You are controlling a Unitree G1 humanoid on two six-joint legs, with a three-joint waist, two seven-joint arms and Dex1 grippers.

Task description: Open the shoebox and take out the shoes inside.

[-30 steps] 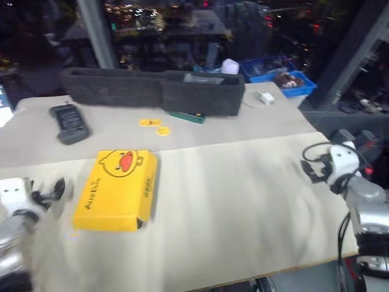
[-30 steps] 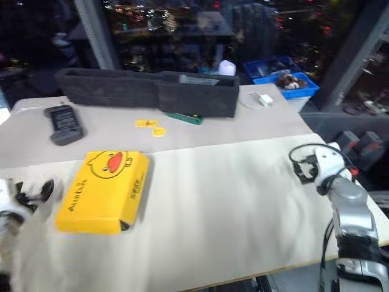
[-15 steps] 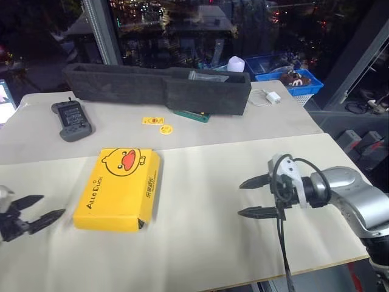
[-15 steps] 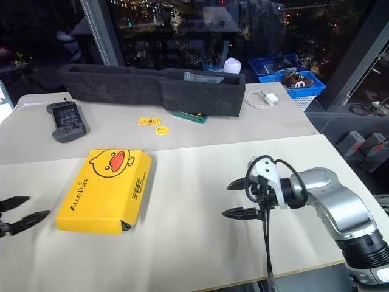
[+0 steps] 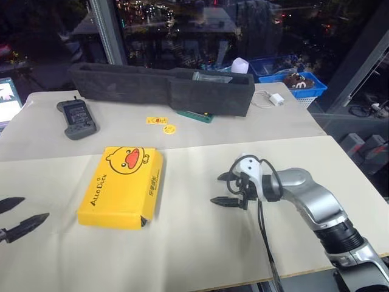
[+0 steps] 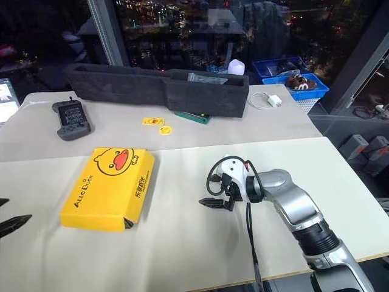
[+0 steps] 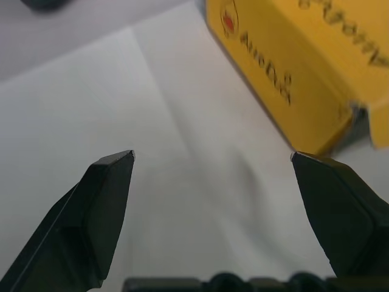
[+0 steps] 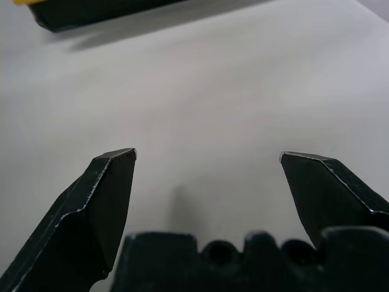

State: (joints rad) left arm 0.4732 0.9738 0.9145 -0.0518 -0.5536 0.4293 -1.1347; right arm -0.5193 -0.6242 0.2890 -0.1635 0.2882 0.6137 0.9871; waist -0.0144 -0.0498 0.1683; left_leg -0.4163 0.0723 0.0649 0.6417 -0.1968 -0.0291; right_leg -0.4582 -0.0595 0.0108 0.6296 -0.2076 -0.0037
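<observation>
Flat yellow cardboard shoebox with duck-face lid [image 5: 123,186] lies closed on the pale table cover [image 5: 200,243], between both arms. Left gripper [image 5: 17,216] and right gripper [image 5: 226,189] spread wide, empty, apart from it. Approach step; next, a fingertip likely must catch the lid's edge.
</observation>
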